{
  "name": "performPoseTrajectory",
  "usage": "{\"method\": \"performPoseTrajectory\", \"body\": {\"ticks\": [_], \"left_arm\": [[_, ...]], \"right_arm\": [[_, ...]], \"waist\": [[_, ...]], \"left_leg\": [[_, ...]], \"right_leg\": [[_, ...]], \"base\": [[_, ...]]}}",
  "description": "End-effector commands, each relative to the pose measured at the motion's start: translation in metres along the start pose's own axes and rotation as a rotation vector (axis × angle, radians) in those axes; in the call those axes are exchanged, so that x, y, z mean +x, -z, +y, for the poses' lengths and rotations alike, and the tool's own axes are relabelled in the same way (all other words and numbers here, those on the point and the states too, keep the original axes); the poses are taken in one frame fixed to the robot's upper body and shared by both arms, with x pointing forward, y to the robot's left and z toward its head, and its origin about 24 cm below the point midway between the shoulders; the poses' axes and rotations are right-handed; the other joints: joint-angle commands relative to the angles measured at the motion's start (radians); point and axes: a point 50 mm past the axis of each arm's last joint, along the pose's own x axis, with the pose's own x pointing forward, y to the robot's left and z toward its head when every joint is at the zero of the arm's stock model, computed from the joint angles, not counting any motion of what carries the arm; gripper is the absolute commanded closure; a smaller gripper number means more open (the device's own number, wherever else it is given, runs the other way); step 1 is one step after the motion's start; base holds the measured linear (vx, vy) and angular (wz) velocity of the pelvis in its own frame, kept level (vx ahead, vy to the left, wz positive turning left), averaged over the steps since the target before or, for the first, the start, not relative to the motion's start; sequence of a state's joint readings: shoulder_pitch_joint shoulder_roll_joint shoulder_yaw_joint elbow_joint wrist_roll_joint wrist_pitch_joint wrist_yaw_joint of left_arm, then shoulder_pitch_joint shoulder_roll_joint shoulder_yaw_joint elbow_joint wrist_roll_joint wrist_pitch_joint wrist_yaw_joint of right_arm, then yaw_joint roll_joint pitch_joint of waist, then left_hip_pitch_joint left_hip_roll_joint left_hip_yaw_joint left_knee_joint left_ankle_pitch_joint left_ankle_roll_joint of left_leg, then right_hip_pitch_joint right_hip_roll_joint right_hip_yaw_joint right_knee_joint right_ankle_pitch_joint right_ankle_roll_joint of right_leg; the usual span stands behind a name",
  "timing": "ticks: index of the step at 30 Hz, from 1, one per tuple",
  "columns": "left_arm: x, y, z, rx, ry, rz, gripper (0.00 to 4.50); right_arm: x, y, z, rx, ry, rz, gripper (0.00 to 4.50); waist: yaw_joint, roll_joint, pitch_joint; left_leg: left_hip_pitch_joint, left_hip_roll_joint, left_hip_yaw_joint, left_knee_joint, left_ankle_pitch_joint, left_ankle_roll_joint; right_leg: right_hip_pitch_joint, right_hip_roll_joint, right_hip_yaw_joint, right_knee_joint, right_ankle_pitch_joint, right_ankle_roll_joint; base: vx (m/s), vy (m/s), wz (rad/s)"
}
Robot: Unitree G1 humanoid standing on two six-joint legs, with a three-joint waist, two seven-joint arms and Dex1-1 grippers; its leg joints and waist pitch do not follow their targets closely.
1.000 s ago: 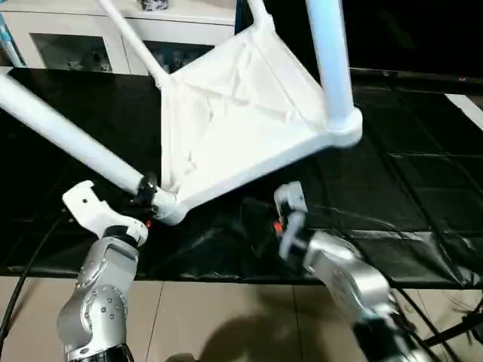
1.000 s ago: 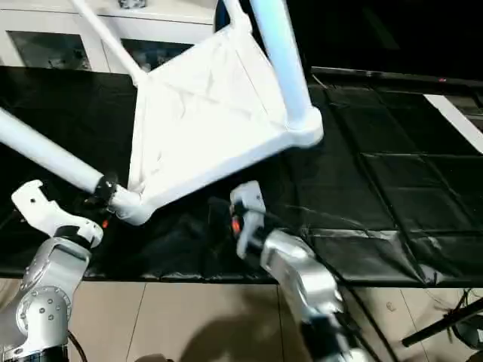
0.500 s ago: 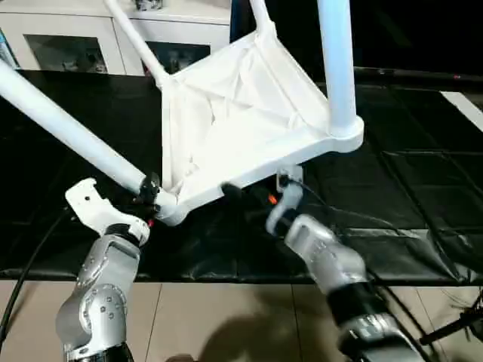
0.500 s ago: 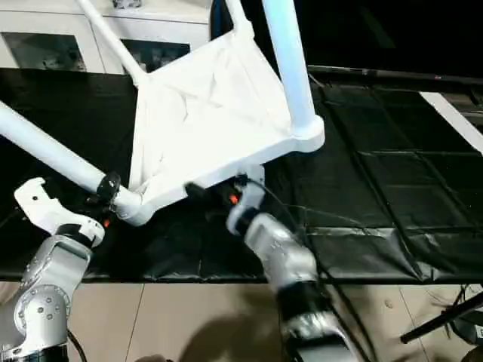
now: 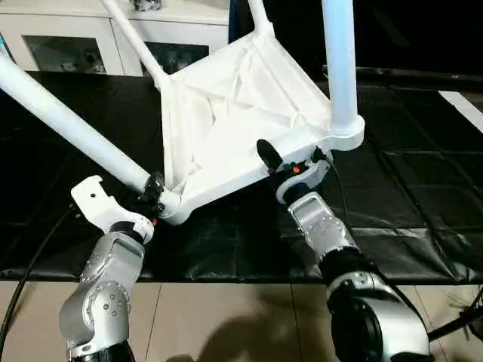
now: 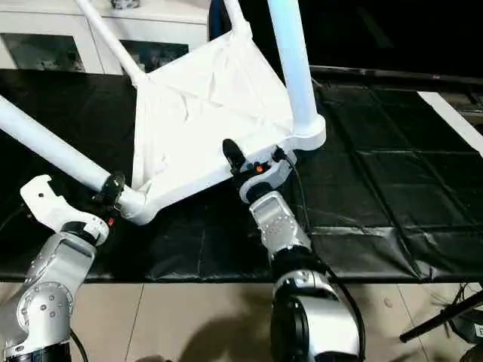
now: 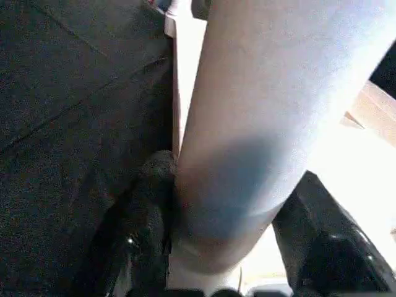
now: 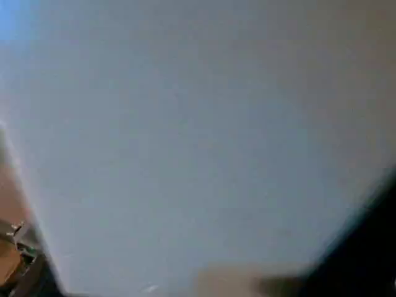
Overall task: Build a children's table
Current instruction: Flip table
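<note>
The children's table (image 5: 234,113) is tipped up on the black mat, its ribbed underside facing me. Its white legs are plugged into the corner sockets. One long leg (image 5: 68,113) runs up to the left from the near corner socket (image 5: 170,205). My left gripper (image 5: 153,192) is shut on this leg just above the socket. In the left wrist view the leg (image 7: 247,124) sits between two black fingers (image 7: 148,204). Another leg (image 5: 339,60) rises from the right corner. My right gripper (image 5: 290,164) is up against the table's front rim, near that right corner.
A white cabinet (image 5: 75,30) with glass doors stands behind the table at the back left. The black mat (image 5: 407,196) covers a work table under and around the children's table, and tan tiles (image 5: 226,317) lie in front of it. A black cable (image 5: 23,271) hangs by my left arm.
My right arm has moved along the table's front rim toward the right corner. The left gripper has kept its hold on the leg. The view has shifted slightly.
</note>
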State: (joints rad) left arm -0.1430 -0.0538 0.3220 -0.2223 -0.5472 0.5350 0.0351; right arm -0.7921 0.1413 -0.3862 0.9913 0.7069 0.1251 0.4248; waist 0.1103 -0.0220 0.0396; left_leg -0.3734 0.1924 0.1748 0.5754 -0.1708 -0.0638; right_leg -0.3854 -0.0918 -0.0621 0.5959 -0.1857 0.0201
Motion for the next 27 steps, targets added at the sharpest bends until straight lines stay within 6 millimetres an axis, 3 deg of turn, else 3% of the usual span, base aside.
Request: {"method": "performPoseTrajectory", "body": {"ticks": [1,6,10,17,21,26,27], "left_arm": [[0.002,0.016,-0.023,-0.075,0.093,0.066,2.41],[0.001,0.021,-0.027,-0.039,0.128,0.105,2.41],[0.001,0.024,-0.033,0.001,0.157,0.126,2.41],[0.0,0.023,-0.029,-0.007,0.129,0.121,2.41],[0.0,0.024,-0.028,-0.007,0.117,0.123,2.41],[0.002,0.022,-0.026,0.009,0.091,0.108,2.41],[0.002,0.021,-0.025,0.0,0.093,0.102,2.06]], "right_arm": [[0.015,0.023,0.027,0.067,-0.057,0.047,0.97],[0.019,0.023,0.032,0.078,-0.073,0.056,1.55],[0.021,0.024,0.035,0.089,-0.084,0.056,1.78],[0.021,0.017,0.032,0.1,-0.071,0.032,2.34],[0.022,0.01,0.032,0.107,-0.07,0.005,2.49],[0.022,0.001,0.031,0.091,-0.073,-0.019,2.55],[0.022,0.0,0.031,0.086,-0.074,-0.023,2.56]], "waist": [[-0.001,-0.002,-0.054],[0.0,0.002,-0.056],[0.0,-0.001,-0.057],[0.003,-0.005,-0.065],[0.001,-0.004,-0.06],[-0.001,-0.006,-0.059],[-0.001,-0.006,-0.059]], "left_leg": [[0.012,0.035,-0.004,-0.074,-0.239,-0.015],[0.013,0.035,-0.004,-0.074,-0.227,-0.014],[0.013,0.036,-0.003,-0.072,-0.224,-0.01],[0.001,0.031,0.001,-0.054,-0.085,0.046],[0.004,0.035,0.002,-0.057,-0.157,0.031],[0.005,0.035,0.001,-0.058,-0.173,0.014],[0.005,0.035,0.002,-0.058,-0.172,0.014]], "right_leg": [[0.029,-0.045,0.035,-0.061,-0.2,-0.149],[0.029,-0.045,0.034,-0.058,-0.178,-0.157],[0.029,-0.044,0.034,-0.057,-0.17,-0.164],[0.031,-0.041,0.032,-0.036,-0.006,-0.206],[0.027,-0.043,0.033,-0.043,-0.098,-0.198],[0.025,-0.042,0.034,-0.045,-0.124,-0.178],[0.025,-0.042,0.034,-0.045,-0.124,-0.177]], "base": [[0.0,0.0,0.0],[0.0,0.0,0.0],[0.0,0.0,0.0],[0.0,0.0,0.0],[0.0,0.0,0.0],[0.0,0.0,0.0],[0.0,0.0,0.0]]}}
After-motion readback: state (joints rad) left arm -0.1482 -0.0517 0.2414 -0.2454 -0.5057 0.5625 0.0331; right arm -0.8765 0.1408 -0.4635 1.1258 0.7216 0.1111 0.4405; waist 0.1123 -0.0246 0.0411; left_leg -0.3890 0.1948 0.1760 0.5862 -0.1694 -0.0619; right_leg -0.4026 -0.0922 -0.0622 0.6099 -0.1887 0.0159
